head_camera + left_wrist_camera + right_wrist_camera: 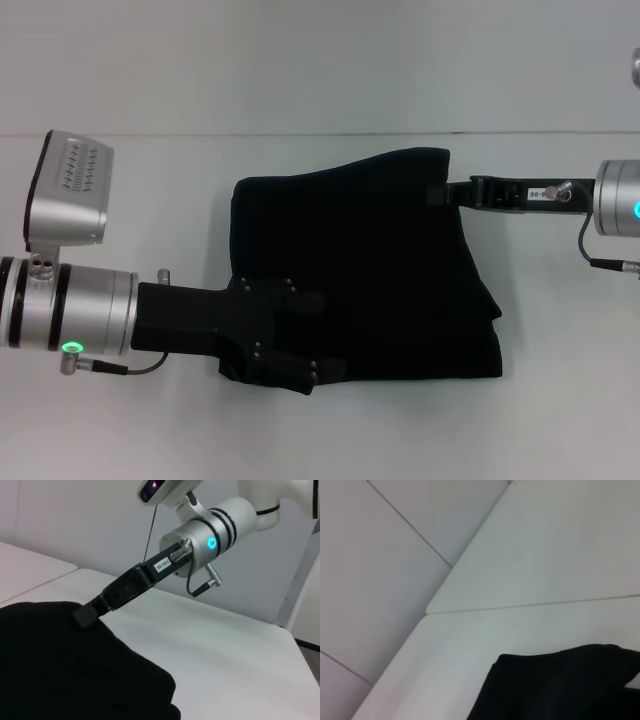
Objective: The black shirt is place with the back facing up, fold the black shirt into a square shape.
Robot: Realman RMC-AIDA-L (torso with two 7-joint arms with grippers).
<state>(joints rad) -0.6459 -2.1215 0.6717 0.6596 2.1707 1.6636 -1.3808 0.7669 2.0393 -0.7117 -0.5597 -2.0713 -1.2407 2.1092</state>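
The black shirt (370,270) lies in the middle of the white table (120,180) before me, already folded into a thick, roughly rectangular bundle, with its far right corner lifted a little off the surface.

My left arm reaches in low from the left, forearm nearly level, and my left gripper (285,345) lies over the shirt's near left corner. Black on black, its fingers are hard to read there; but they stand wide apart and do not have hold of the cloth.

My right arm comes in from the right, stretched out flat above the table. My right gripper (440,192) meets the shirt's far right corner, and in the left wrist view its tip (89,614) sits closed on the raised edge of the fabric, pinching it.

A seam (300,134) runs across the table beyond the shirt; in the right wrist view the shirt's edge (560,685) lies just short of it.
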